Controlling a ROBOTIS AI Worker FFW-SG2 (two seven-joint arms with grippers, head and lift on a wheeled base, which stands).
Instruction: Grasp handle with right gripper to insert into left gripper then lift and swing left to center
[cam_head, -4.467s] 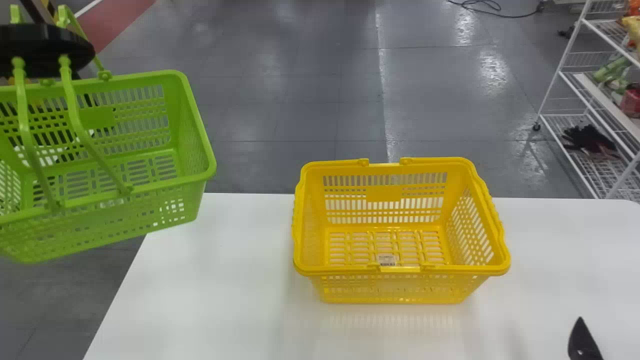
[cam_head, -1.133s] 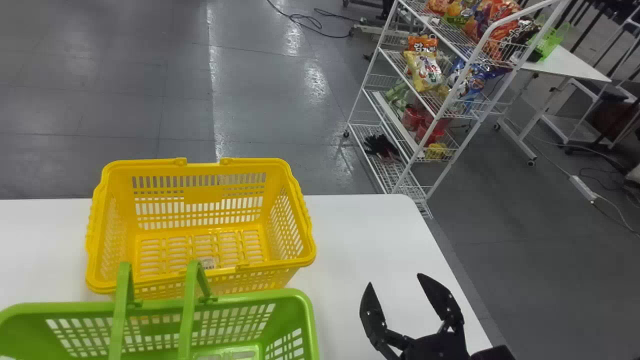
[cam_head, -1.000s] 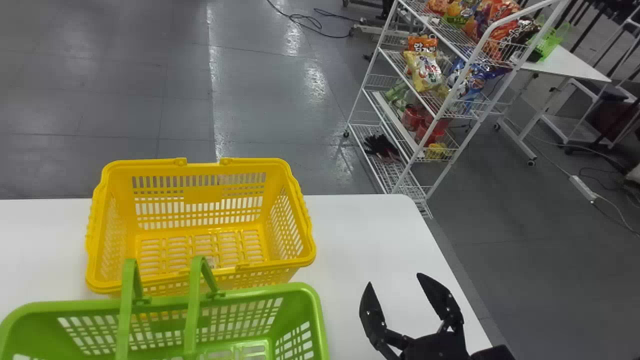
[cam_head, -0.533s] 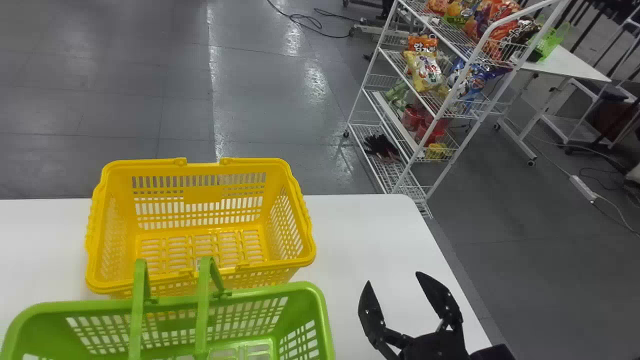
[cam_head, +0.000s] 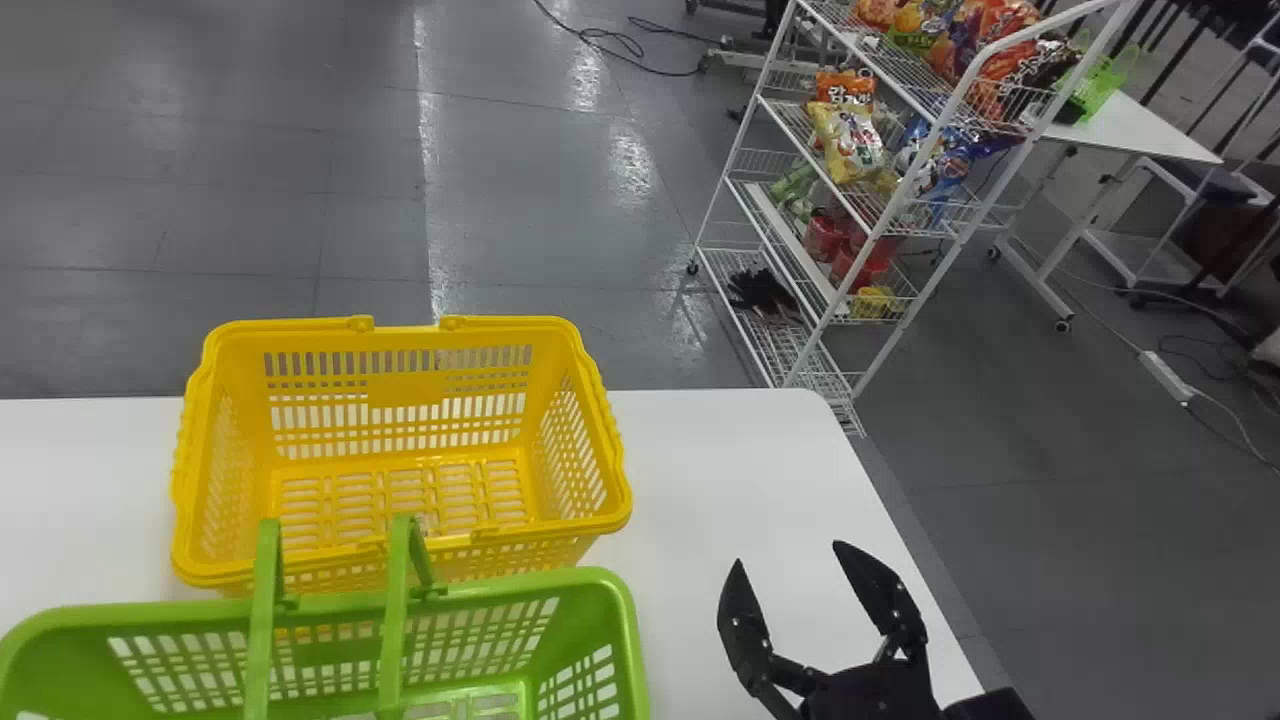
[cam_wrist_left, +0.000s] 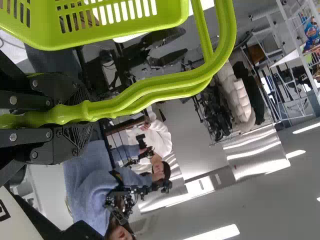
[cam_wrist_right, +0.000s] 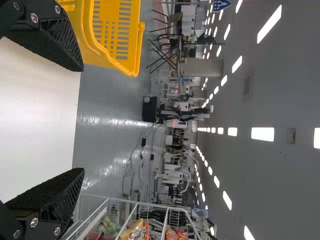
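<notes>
while empty, yellow basket (cam_head: 405, 390) beyond green basket (cam_head: 335, 652) with handles (cam_wrist_left: 145, 96) tight in left gripper (cam_wrist_left: 84, 114), right gripper (cam_head: 787, 552) agape.

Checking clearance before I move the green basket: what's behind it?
The yellow basket, on the white table. The green basket hides much of its lower near wall and the tabletop there.

grn slotted bskt (cam_head: 90, 618) | ylw slotted bskt (cam_head: 260, 335) | wht tbl (cam_head: 720, 470)

This looks like a lab hall: strip lights (cam_wrist_right: 262, 133), floor cables (cam_head: 660, 73), snack rack (cam_head: 884, 222).
</notes>
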